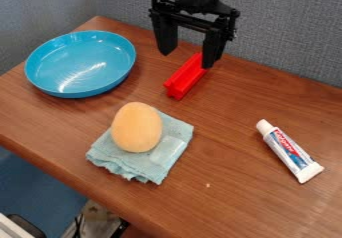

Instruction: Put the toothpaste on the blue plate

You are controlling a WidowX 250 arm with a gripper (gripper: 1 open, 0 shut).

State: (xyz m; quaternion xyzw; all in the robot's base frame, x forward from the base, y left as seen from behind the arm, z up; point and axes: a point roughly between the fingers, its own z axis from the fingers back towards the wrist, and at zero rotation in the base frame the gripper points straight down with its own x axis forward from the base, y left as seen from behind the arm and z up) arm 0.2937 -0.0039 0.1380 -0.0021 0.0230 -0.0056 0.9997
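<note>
The toothpaste [289, 149], a small white tube with red and blue print, lies flat on the wooden table at the right, cap end toward the back. The blue plate [82, 64] sits at the left, round, glossy and with nothing in it. My gripper [191, 44] hangs at the back centre, pointing down, with its two black fingers spread wide and nothing between them. It stands well behind and left of the toothpaste, and to the right of the plate.
A red rectangular block [186, 76] lies just below the gripper's fingers. A tan egg-shaped object [135, 127] rests on a pale blue-green folded cloth [142, 148] near the front. The table's edges [201, 204] run diagonally at front left and back.
</note>
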